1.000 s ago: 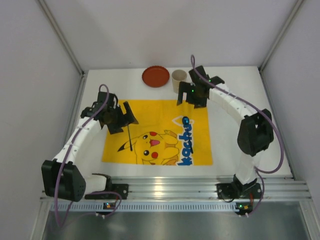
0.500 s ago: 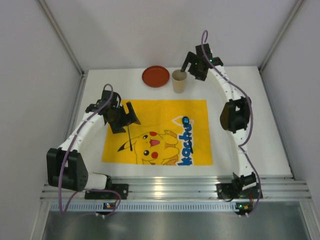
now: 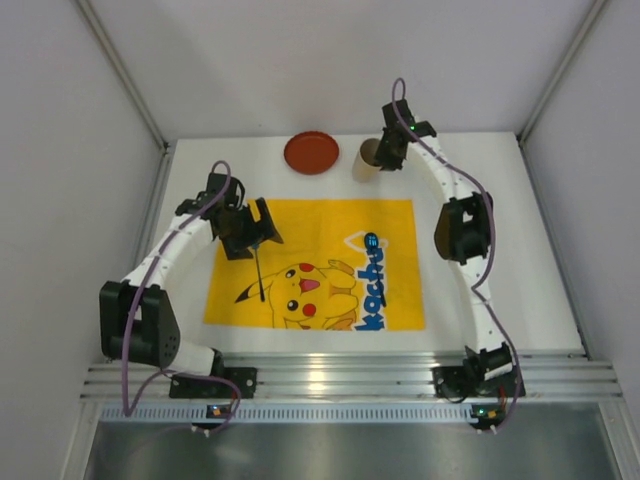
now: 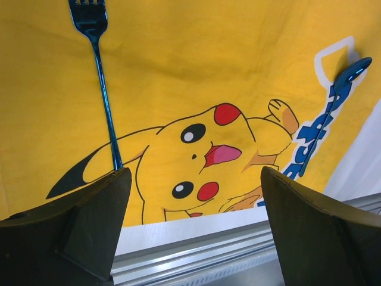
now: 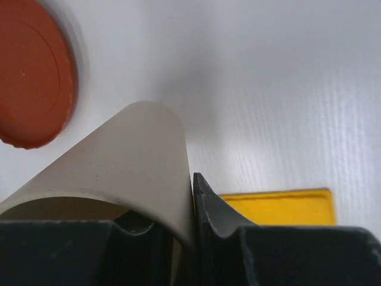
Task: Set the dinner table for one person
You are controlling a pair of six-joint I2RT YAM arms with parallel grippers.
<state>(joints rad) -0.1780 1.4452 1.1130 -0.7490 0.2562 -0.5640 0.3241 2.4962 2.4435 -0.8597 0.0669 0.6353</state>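
On the white dinner table (image 3: 500,250) lies a yellow Pikachu mat (image 3: 330,225). A beige cup (image 3: 364,162) stands behind the mat, and my right gripper (image 3: 385,150) is shut on its rim. In the right wrist view one finger is inside the cup (image 5: 119,161) and the other presses its outer wall, right gripper (image 5: 189,205). A blue fork (image 4: 102,83) lies on the mat's left part, fork (image 3: 259,275). A blue spoon (image 4: 333,101) lies on the mat's right part. My left gripper (image 3: 256,228) hangs open over the mat, left gripper (image 4: 195,179), holding nothing.
A red plate (image 3: 311,153) sits on the table left of the cup, plate (image 5: 33,77). An aluminium rail (image 3: 340,375) runs along the near edge. White walls close in the table on three sides.
My right arm swung from the mat's back edge to the cup, dropped onto its rim and shut on it. The left arm shifted slightly and stayed open.
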